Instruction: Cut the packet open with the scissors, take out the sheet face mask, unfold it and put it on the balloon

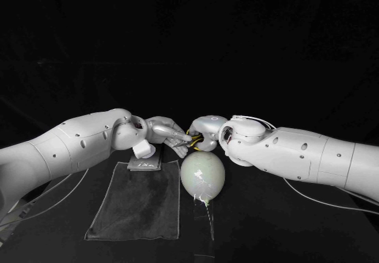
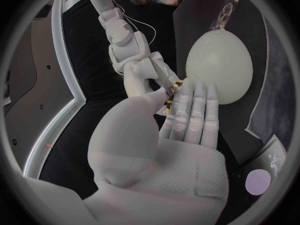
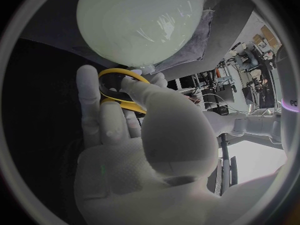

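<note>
Scissors [image 1: 192, 143] with yellow plastic loops sit between my two hands, just past the balloon's [image 1: 203, 172] round far end. My right hand [image 1: 210, 131] grips one loop. My left hand [image 1: 162, 133] reaches in with straight fingers, and I cannot tell whether it holds anything. The flat glossy packet [image 1: 147, 163] lies on the surface at the far end of the soft grey cloth [image 1: 134, 203], nearer my left hand. The smooth egg-shaped balloon runs lengthwise toward me
</note>
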{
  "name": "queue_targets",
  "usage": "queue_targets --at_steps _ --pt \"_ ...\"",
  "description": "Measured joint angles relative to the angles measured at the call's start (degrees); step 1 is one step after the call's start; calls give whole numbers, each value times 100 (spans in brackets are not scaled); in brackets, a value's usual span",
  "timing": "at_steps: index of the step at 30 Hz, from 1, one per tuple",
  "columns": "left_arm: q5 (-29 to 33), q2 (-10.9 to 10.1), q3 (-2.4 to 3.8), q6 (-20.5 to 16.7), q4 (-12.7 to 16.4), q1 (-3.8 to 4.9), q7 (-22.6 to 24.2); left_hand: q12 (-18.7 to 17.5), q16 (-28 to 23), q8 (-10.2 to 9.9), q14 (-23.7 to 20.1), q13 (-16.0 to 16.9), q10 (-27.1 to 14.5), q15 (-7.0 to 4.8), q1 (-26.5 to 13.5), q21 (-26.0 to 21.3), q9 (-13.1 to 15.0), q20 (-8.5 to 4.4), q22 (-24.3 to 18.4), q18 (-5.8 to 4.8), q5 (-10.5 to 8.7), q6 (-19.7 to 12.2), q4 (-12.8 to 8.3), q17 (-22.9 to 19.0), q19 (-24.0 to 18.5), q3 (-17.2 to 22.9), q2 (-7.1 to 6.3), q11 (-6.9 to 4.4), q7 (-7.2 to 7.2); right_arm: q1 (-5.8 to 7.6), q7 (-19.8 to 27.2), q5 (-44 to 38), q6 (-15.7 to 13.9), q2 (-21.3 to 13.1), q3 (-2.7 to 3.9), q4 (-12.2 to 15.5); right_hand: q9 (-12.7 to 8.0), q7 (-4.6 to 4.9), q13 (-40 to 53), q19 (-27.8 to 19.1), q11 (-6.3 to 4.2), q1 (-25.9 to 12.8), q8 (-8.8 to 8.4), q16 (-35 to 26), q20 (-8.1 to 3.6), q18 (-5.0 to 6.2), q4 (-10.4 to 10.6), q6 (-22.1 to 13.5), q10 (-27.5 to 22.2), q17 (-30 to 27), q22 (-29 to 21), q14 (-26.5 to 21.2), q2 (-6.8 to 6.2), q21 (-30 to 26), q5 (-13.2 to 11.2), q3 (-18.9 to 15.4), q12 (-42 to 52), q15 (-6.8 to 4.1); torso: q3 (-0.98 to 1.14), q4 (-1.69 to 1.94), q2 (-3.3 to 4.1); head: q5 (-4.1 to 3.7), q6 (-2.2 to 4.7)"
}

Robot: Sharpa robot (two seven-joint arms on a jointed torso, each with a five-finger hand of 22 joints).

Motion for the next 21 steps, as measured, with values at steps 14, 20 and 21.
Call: queue_targets --at_steps 14,20,21 --pt "26 -27 -9 244 5 -13 85 0 0 24 16 2 0 -3 -23 27 18 -21 12 -2 -13 0 -13 5 -21 -13 23 0 0 27 201 185 14 7 14 -47 271 -96 339 252 181 -45 640 0 -164 33 -285 899 378 -32 817 1 -313 729 65 -315 951 -234 -10 7 2 -29 3" --pt "14 -57 -9 364 19 -13 114 0 0 24 16 2 0 -5 -23 61 29 -21 24 -3 -10 1 -28 12 -21 -28 23 0 -1 28 217 185 -58 -10 12 -52 599 -521 895 239 -116 -276 1105 -1 -350 33 74 1234 677 -44 764 4 -516 619 45 -783 1611 -530 -9 10 3 -8 -24" --pt "12 -63 -9 381 19 -13 116 0 0 23 16 2 0 -5 -23 61 31 -21 24 -3 0 1 -29 13 -21 -29 23 0 -1 28 217 183 -59 -15 11 -52 680 -586 1003 259 -157 -294 1193 -1 -379 34 153 1235 718 -49 752 7 -529 598 45 -862 1614 -575 -9 10 3 -7 -25"
